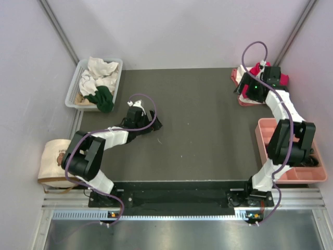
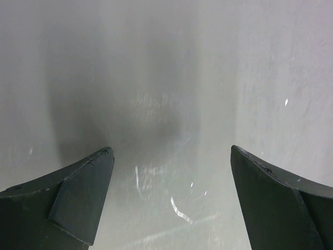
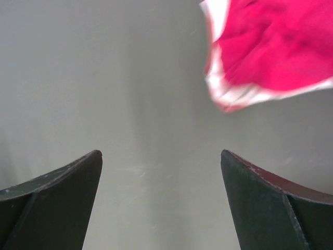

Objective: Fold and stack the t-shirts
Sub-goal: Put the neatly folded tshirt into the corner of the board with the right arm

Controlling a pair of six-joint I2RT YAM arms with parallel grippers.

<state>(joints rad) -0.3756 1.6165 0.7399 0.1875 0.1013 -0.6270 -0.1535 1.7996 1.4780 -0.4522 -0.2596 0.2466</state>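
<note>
The task is looking partly done, with the larger share left, as I am judging it. In the upper right of the top view a small pile is sitting at the corner of the dark grey table mat (image 1: 197, 130): a plain crimson-red cloth t-shirt (image 3: 276, 47) is lying over a salmon-pink cloth shirt (image 1: 244, 100). The right arm is covering much of that pile, so I cannot tell how neatly it is folded. The pale border around the red cloth in the right wrist view is blurred and may be another layer.

In the upper left, a clear plastic bin (image 1: 72, 89) is holding crumpled cream-white cloth shirts (image 1: 101, 67), a dark green cloth shirt (image 1: 102, 99) and a bit of tan cloth (image 1: 80, 97), none of them folded.

The left gripper (image 2: 171, 150) is hovering over bare mat just right of the bin, its jaws spread wide apart and holding nothing. The right gripper (image 3: 161, 152) is hanging beside the pile, jaws likewise apart and empty, with the red cloth lying beyond its right fingertip.

For room, a wide stretch of bare mat is showing across the centre between the two arms, which seems enough for spreading a shirt. The edges are tighter: the bin is overhanging the mat's upper-left corner near the wall, the pile is sitting close to the far right corner, and a pink compartmented plastic tray (image 1: 260, 136) is crowding the right arm's elbow. A round beige fabric bag (image 1: 52, 162) is resting off the mat at lower left.
</note>
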